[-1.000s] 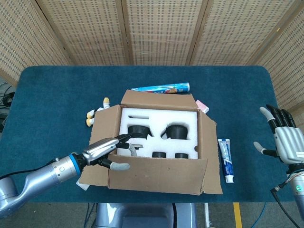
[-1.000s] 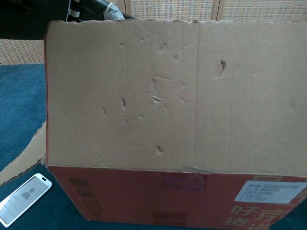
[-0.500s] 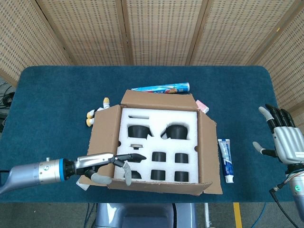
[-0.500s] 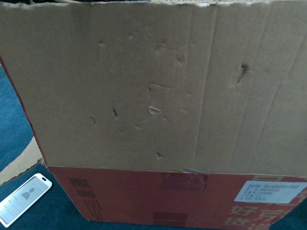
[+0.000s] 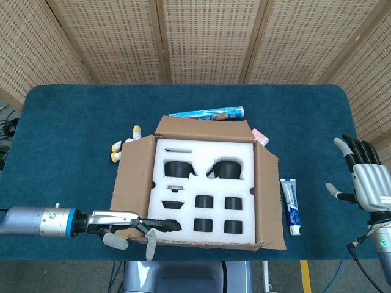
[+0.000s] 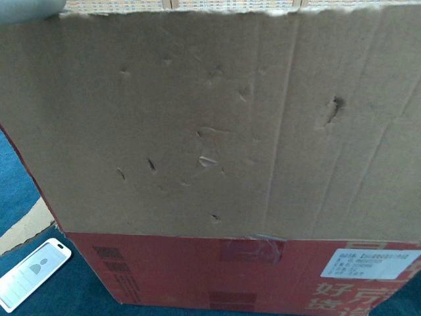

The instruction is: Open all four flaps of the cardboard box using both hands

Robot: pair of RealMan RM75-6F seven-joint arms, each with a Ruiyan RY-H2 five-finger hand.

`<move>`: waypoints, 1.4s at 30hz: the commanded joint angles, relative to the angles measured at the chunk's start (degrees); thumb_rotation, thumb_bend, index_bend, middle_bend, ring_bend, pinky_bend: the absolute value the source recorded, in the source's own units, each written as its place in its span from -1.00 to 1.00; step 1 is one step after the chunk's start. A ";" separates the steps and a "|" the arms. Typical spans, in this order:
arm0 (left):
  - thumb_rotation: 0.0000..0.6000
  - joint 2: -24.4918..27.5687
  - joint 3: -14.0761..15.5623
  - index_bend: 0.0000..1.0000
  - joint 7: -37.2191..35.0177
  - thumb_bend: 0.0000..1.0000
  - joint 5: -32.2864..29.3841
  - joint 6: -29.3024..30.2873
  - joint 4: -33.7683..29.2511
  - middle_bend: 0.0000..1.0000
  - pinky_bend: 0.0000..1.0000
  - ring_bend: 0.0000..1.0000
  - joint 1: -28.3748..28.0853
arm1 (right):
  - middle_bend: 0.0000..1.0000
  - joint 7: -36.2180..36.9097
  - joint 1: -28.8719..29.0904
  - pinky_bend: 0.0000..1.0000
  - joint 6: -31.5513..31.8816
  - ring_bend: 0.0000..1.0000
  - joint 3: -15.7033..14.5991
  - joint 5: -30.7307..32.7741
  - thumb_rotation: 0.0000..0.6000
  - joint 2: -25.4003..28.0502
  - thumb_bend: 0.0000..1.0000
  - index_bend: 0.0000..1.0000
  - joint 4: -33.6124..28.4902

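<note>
The cardboard box (image 5: 201, 183) sits mid-table with its back flap (image 5: 201, 127), left flap (image 5: 131, 174) and right flap (image 5: 266, 183) folded outward. Its front flap (image 5: 211, 243) leans toward me, almost edge-on in the head view, and fills the chest view as a brown sheet (image 6: 210, 125). My left hand (image 5: 137, 229) holds that flap's left end, fingers (image 5: 160, 224) stretched over the inner side and thumb (image 5: 116, 242) on the outer side. My right hand (image 5: 365, 179) hovers open at the table's right edge, well away from the box.
White foam (image 5: 204, 183) with black parts fills the box. A blue tube (image 5: 208, 113) lies behind it, small bottles (image 5: 122, 146) at its back left, a toothpaste tube (image 5: 292, 204) to its right. A phone (image 6: 33, 273) lies by the red front wall (image 6: 230, 276).
My left hand has drawn the front flap from over the box toward me and upward, uncovering the front rows of foam. The right hand has stayed put.
</note>
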 commanded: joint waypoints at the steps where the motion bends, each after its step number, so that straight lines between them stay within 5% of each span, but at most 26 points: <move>1: -0.59 -0.57 1.36 -0.15 -0.84 -0.90 -0.24 1.47 0.24 -1.00 -1.00 -1.00 -0.74 | -0.93 0.09 -0.05 -1.00 0.06 -1.00 -0.01 0.01 1.00 -0.06 -0.48 -0.86 0.11; 26: -0.60 0.15 8.25 -0.16 3.25 -0.90 1.51 8.76 -3.18 -1.00 -1.00 -1.00 -4.04 | -0.93 1.01 -0.68 -1.00 0.71 -1.00 -0.10 -0.44 1.00 0.42 -0.48 -0.86 0.23; 36: -0.60 1.49 9.36 -0.17 9.43 -0.90 -2.12 5.67 -3.66 -1.00 -1.00 -1.00 -3.73 | -0.93 1.09 -0.72 -1.00 0.64 -1.00 -0.14 -0.42 1.00 0.35 -0.48 -0.86 0.35; 42: -0.61 2.98 8.44 -0.17 19.49 -0.90 -7.62 0.99 -5.09 -1.00 -1.00 -1.00 -1.80 | -0.93 1.05 -0.59 -1.00 0.43 -1.00 -0.10 -0.34 1.00 0.29 -0.48 -0.86 0.38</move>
